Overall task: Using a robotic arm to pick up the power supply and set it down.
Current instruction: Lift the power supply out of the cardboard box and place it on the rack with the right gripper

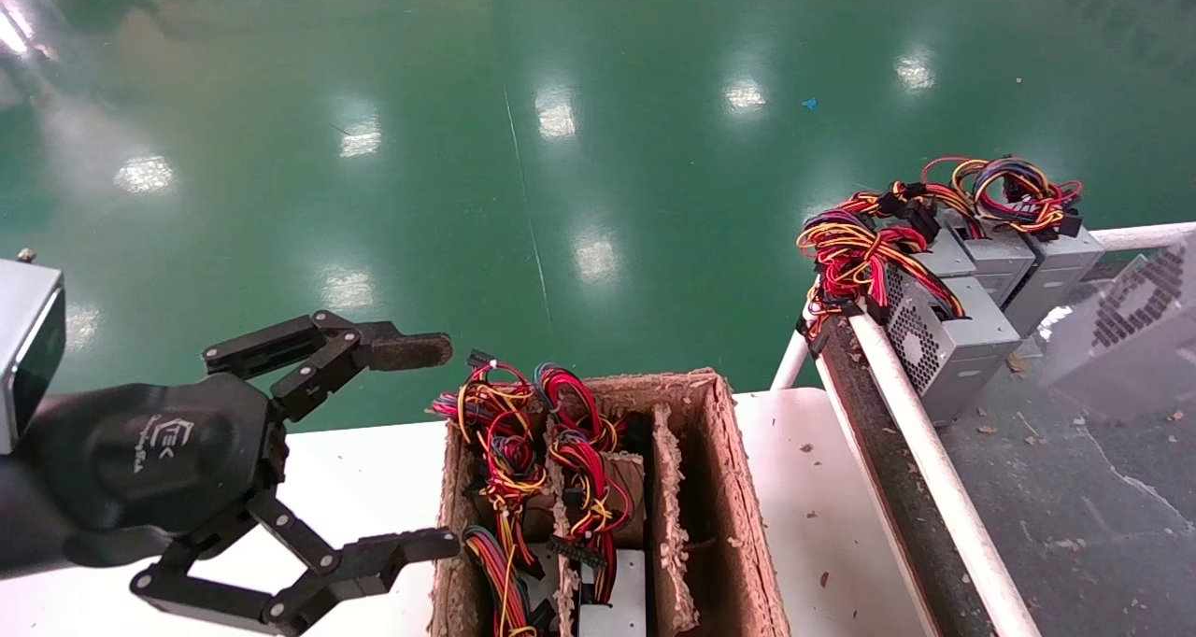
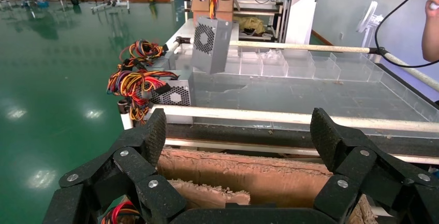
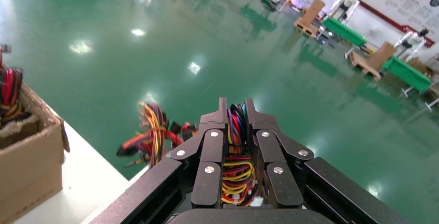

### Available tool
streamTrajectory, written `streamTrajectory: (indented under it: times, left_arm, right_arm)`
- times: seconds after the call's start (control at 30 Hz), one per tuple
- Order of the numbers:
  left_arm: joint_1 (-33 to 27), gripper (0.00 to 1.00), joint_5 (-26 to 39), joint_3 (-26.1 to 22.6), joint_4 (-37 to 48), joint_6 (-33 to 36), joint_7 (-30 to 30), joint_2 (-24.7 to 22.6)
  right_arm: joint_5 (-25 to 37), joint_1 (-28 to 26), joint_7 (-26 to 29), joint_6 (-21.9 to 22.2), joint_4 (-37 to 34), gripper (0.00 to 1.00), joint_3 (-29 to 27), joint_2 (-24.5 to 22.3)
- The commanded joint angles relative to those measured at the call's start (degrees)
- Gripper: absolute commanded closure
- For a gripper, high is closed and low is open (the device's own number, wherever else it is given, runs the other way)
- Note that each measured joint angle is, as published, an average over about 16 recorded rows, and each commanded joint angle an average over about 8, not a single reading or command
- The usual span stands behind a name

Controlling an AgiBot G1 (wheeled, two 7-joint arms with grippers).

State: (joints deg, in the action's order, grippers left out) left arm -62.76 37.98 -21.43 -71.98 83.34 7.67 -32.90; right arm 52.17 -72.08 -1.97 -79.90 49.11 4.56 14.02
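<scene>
My right gripper (image 3: 236,106) is shut on the thick bundle of red, yellow and black wires (image 3: 237,157) of the power supply. The grey box of the power supply (image 2: 209,45) hangs in the air from those wires above the grey work surface (image 2: 310,94); in the head view it shows as a faint perforated box (image 1: 1135,315) at the right edge. The right gripper itself is outside the head view. My left gripper (image 1: 444,445) (image 2: 239,131) stands open and holds nothing beside the cardboard box (image 1: 724,488), one fingertip pad (image 1: 404,349) brown with dust.
Several more grey supplies with wire bundles (image 1: 948,343) (image 2: 173,93) sit at the surface's corner behind a white rail (image 1: 920,450). The divided cardboard box holds further supplies (image 1: 523,469). Clear plastic bins (image 2: 284,63) line the far side. A person's arm (image 2: 429,25) shows beyond.
</scene>
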Motion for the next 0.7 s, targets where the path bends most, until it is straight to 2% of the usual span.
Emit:
streamTrajectory:
  times: [0.03, 0.33, 0.7]
  left_arm:
    - [0.00, 0.00, 0.00, 0.00, 0.00, 0.00, 0.00, 0.00]
    - [0.00, 0.00, 0.00, 0.00, 0.00, 0.00, 0.00, 0.00]
    - [0.00, 0.00, 0.00, -0.01, 0.00, 0.00, 0.00, 0.00]
  right_arm:
    - [0.35, 0.68, -1.03, -0.63, -1.87, 1.00, 0.23, -0.01]
    - [3.01, 1.86, -3.86, -0.49, -6.93, 1.00, 2.37, 3.50]
    - [10.64, -6.90, -3.31, 2.16, -10.11, 1.00, 7.20, 10.32]
